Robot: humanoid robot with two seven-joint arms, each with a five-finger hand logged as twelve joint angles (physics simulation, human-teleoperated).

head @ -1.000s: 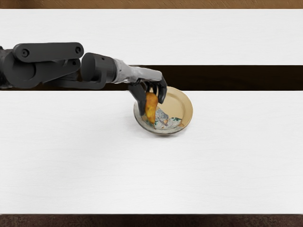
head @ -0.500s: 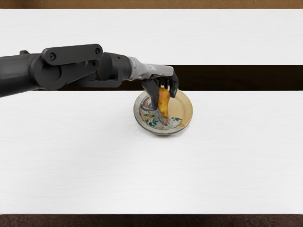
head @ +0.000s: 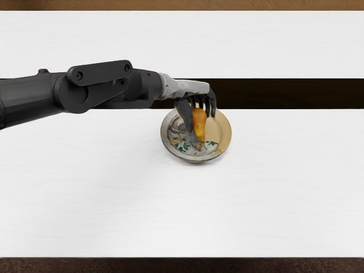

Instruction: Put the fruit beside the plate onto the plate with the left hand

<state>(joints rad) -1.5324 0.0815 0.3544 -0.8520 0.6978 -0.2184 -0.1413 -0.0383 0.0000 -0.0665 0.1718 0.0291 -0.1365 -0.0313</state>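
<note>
You're looking down at a wide white table (head: 182, 199) that fills the near part of the view. Beyond it a second white slab (head: 239, 42) runs across the far side, with a dark gap (head: 296, 94) between the two. Your left arm (head: 68, 96) comes in from the left edge, dark grey and stretched almost level along the near table's far edge, its paler wrist reaching right toward the middle. There's the plate (head: 226, 132): round, tan-rimmed, with a painted pattern on its left and near inner face. It sits on the near table close to the far edge, a little right of centre. Your left hand (head: 197, 106) hangs over the plate's far-left part, knuckles up. And here's the fruit (head: 199, 123), an orange-yellow, elongated piece, nearly upright and slightly tilted, inside the plate's outline. Its top is tucked up in the hand and its lower end is down by the patterned floor, though you can't tell from here whether it touches the plate. The fingers (head: 211, 107) curl downward around the fruit's upper part, thumb on its left and the others on its right and far side, opened out from it, so the hand is letting go of the fruit over the plate.
</note>
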